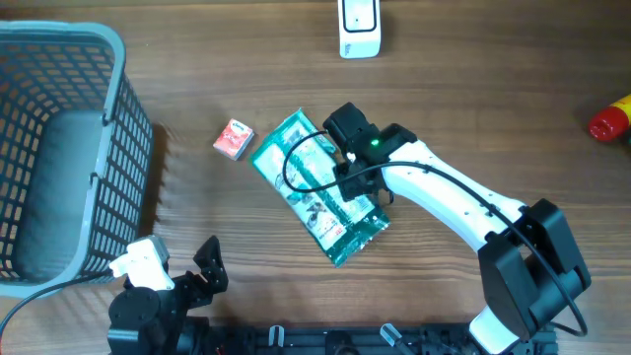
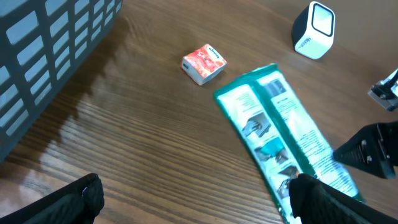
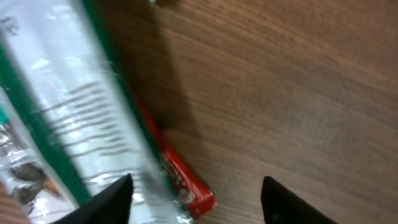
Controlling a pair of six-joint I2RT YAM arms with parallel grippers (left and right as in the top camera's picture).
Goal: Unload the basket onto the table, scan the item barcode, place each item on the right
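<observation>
Brown wood-grain table (image 1: 493,89) is stretching under everything. The green-edged foil packet (image 1: 317,187) is lying flat, print showing, with the right gripper (image 3: 196,199) standing apart over it and the left gripper (image 2: 196,202) gaping, empty.

We've got a wide bare strip of surface (image 1: 473,79) between the scanner (image 1: 360,28) and the red bottle (image 1: 611,120), easy passage there. The basket (image 1: 108,128) walls off the left. The small red box (image 1: 234,139) sits just beside the green pouch (image 1: 314,209), so that gap's tight. Our right arm (image 1: 444,192) lies over the pouch's right side. Bare wood right ahead of our left tool (image 2: 199,196).
</observation>
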